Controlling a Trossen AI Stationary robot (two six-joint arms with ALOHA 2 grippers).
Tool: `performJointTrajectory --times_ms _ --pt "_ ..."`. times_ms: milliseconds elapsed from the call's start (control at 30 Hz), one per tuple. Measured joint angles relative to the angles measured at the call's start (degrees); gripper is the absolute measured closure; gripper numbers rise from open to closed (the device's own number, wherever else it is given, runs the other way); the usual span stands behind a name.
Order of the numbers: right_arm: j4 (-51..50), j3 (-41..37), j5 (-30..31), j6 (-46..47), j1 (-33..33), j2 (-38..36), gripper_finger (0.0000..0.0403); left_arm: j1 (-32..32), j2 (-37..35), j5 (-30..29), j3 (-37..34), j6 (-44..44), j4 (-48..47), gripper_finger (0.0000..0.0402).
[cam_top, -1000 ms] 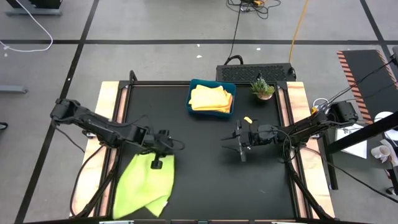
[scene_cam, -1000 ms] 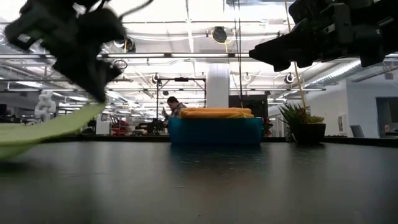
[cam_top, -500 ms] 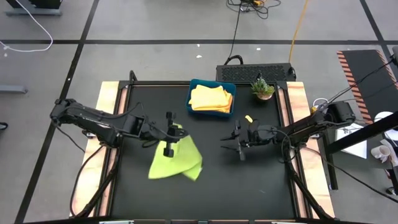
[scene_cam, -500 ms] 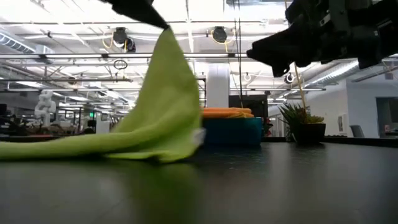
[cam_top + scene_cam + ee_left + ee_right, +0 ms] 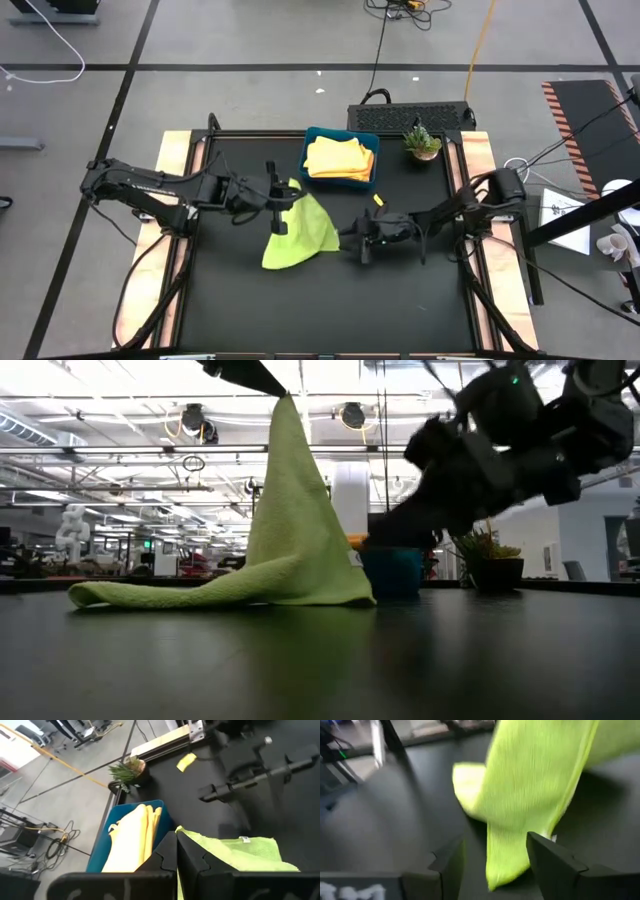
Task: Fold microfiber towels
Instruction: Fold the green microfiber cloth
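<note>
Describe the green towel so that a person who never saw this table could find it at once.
On the black table, look just in front of the blue tray holding yellow towels. The lime green towel hangs there like a tent, its top corner pinched by the left gripper. It is the only green cloth, and the only one outside the tray.

Two dark, jointed arms (image 5: 150, 185), black cabling

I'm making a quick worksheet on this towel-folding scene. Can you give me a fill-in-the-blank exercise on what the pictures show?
1. The left tool holds up a corner of the ____ green towel.
2. The folded yellow towels lie in the ____ tray.
3. The right tool has its fingers ____, on either side of the towel's hanging edge.
4. The small potted plant stands to the ____ of the tray in the high view.

Missing words: lime; blue; open; right
</note>
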Motion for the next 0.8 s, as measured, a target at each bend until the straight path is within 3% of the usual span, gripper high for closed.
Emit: performJointTrajectory --times_ms 267,500,633,800 --pt "-0.61 0.26 -0.08 6.89 -2.24 5.32 0.0176 0.59 0.00 0.02 0.00 1.89 0.20 0.0401" --pt "-0.14 1.83 -4.41 7.66 -5.17 8.96 0.0190 0.59 0.00 0.03 0.00 2.48 0.75 0.0401" --pt "0.01 3.44 -7.99 6.99 -5.90 11.08 0.0234 0.59 0.00 0.02 0.00 2.76 1.64 0.0402" --pt "-0.61 2.93 -9.40 4.91 -5.94 9.93 0.0334 0.41 -0.29 -0.24 0.00 2.94 1.67 0.0402"
